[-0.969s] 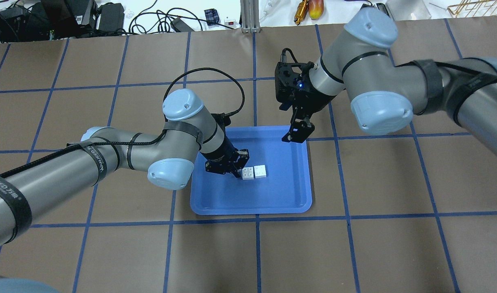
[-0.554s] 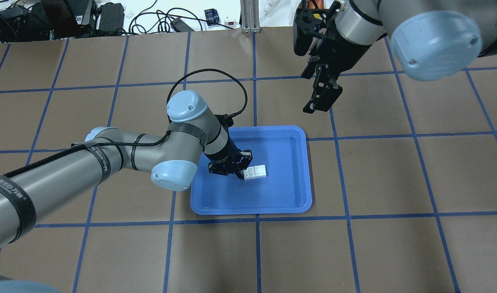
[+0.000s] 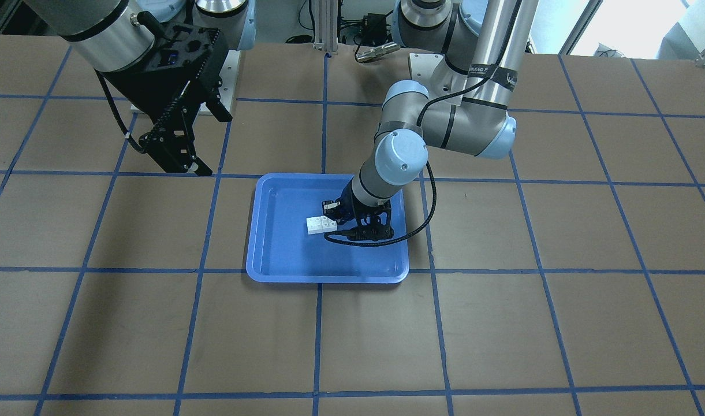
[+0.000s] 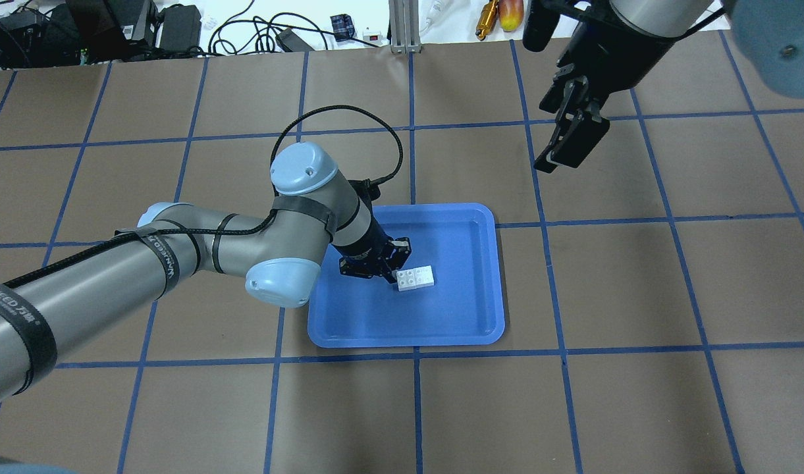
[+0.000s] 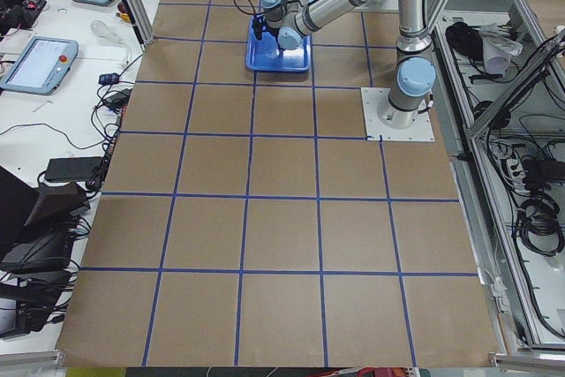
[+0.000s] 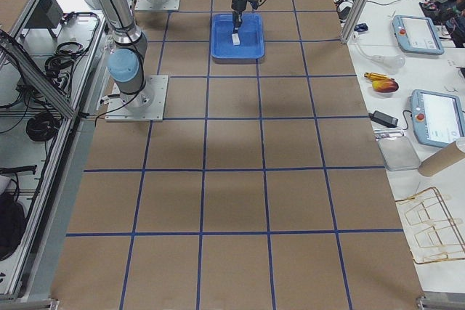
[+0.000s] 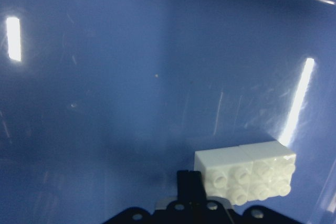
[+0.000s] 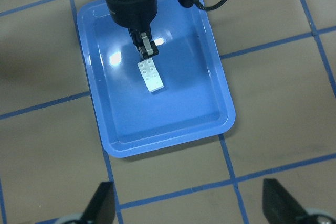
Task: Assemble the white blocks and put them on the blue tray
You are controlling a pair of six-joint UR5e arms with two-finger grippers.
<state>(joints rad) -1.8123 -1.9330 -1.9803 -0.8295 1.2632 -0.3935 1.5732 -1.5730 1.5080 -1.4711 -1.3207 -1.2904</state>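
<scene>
In the overhead view, our left tool (image 4: 392,271) looks clenched on nothing, its tips touching the left end of the blocks (image 4: 416,278). They lie joined as one bar in the middle of the tray (image 4: 467,309). The long axis runs left to right, tilted slightly up at the right, so the blocks lie right of that tool. Our right tool (image 4: 565,155), released, hangs at upper right, well apart. A second ago the blocks showed a gap, and the right tool hovered at the tray's top edge.
</scene>
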